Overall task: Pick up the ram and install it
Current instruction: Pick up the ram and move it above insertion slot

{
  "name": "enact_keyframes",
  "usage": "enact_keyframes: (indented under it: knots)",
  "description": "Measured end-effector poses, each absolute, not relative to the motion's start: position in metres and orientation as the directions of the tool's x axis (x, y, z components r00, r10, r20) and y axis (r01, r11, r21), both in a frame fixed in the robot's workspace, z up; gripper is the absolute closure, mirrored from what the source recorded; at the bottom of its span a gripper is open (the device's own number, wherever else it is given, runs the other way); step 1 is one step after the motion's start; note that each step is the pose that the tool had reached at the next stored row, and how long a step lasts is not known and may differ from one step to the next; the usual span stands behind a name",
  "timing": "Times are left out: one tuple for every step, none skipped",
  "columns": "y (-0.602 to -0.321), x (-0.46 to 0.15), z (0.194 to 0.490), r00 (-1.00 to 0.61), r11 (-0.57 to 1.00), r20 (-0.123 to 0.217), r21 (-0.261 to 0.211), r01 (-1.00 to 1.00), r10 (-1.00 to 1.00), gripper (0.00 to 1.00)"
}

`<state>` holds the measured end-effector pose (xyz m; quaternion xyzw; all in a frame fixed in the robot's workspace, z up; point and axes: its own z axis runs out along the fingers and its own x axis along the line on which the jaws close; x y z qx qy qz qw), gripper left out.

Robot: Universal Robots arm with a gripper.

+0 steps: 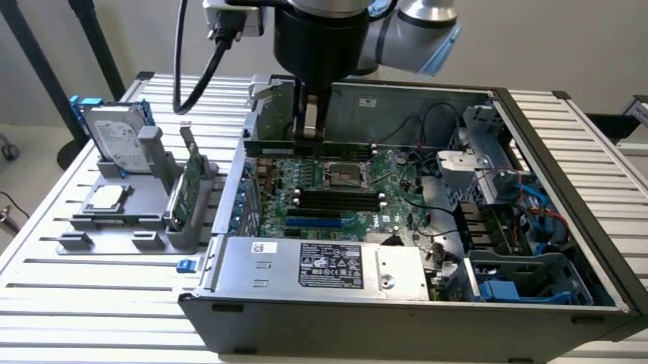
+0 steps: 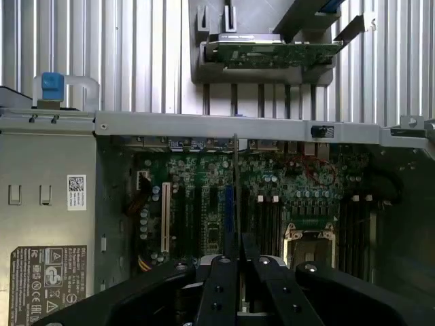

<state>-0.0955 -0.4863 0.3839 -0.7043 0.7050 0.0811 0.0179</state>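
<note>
The ram point(image 1: 354, 142) is a long thin green stick. It hangs level over the back part of the motherboard point(image 1: 335, 220), inside the open computer case point(image 1: 567, 189). My gripper point(image 1: 309, 135) comes down from above and is shut on the ram near its middle. In the wrist view the ram point(image 2: 236, 190) shows edge-on as a thin line rising from between my black fingers point(image 2: 221, 278), above the board's black slots point(image 2: 266, 224). These slots point(image 1: 339, 201) lie in front of the processor socket point(image 1: 344, 173), nearer the camera than the ram.
A grey holder point(image 1: 121, 227) at the exterior view's left carries a silver hard drive point(image 1: 117, 140) and a larger green card point(image 1: 187, 189) with a bracket. The power supply point(image 1: 324, 265) fills the case's front. Cables and drive cages point(image 1: 496, 227) crowd its right side.
</note>
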Motion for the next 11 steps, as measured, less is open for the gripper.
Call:
enact_keyframes:
  knots:
    - [-0.486, -0.091, 0.383, -0.007, -0.005, -0.14, 0.089, -0.996, -0.99, 0.86]
    - [-0.485, -0.087, 0.381, -0.007, -0.005, -0.139, 0.089, -0.996, -0.99, 0.86]
    - [-0.484, -0.083, 0.38, -0.007, -0.005, -0.139, 0.089, -0.996, -0.99, 0.86]
    - [-0.481, -0.08, 0.379, -0.007, -0.005, -0.137, 0.089, -0.996, -0.99, 0.86]
    - [-0.478, -0.078, 0.378, -0.007, -0.005, -0.136, 0.089, -0.996, -0.991, 0.86]
    - [-0.474, -0.076, 0.377, -0.007, -0.005, -0.134, 0.089, -0.996, -0.991, 0.86]
    - [-0.47, -0.074, 0.376, -0.007, -0.005, -0.133, 0.089, -0.996, -0.991, 0.86]
    - [-0.466, -0.073, 0.376, -0.007, -0.005, -0.131, 0.089, -0.996, -0.991, 0.86]
    - [-0.461, -0.071, 0.375, -0.007, -0.005, -0.13, 0.089, -0.996, -0.991, 0.86]
    - [-0.457, -0.07, 0.375, -0.007, -0.004, -0.129, 0.089, -0.996, -0.992, 0.86]
    - [-0.453, -0.068, 0.374, -0.007, -0.004, -0.128, 0.089, -0.996, -0.992, 0.86]
